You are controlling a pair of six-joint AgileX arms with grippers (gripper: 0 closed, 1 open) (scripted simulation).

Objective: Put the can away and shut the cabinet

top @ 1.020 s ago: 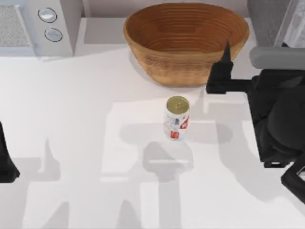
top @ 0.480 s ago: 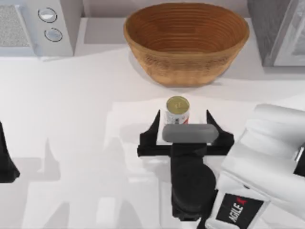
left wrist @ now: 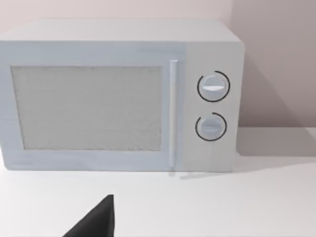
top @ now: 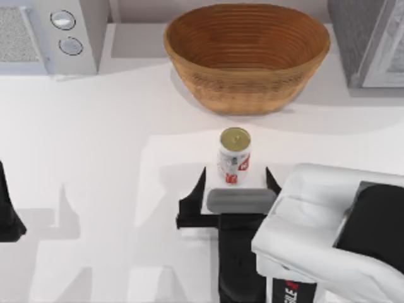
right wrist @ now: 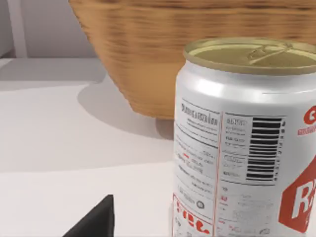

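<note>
The can (top: pixel 234 158) is small and white, with red markings, a barcode and fine print on its side, and a dull gold top with a pull tab. It stands upright on the tabletop (top: pixel 107 145), long axis vertical, gold top facing up, near the middle and a little toward the front of the big woven bowl (top: pixel 246 53), well clear of it. The right gripper (top: pixel 235 180) sits low just in front of the can, its two black fingers (top: pixel 197 184) spread wide, one to each side of the can's lower part and not touching it. The left gripper (top: pixel 7 211) is parked at the left edge of the tabletop; I cannot tell how its fingers stand. A white microwave (left wrist: pixel 118 94) with two round dials stands at the back left corner.
</note>
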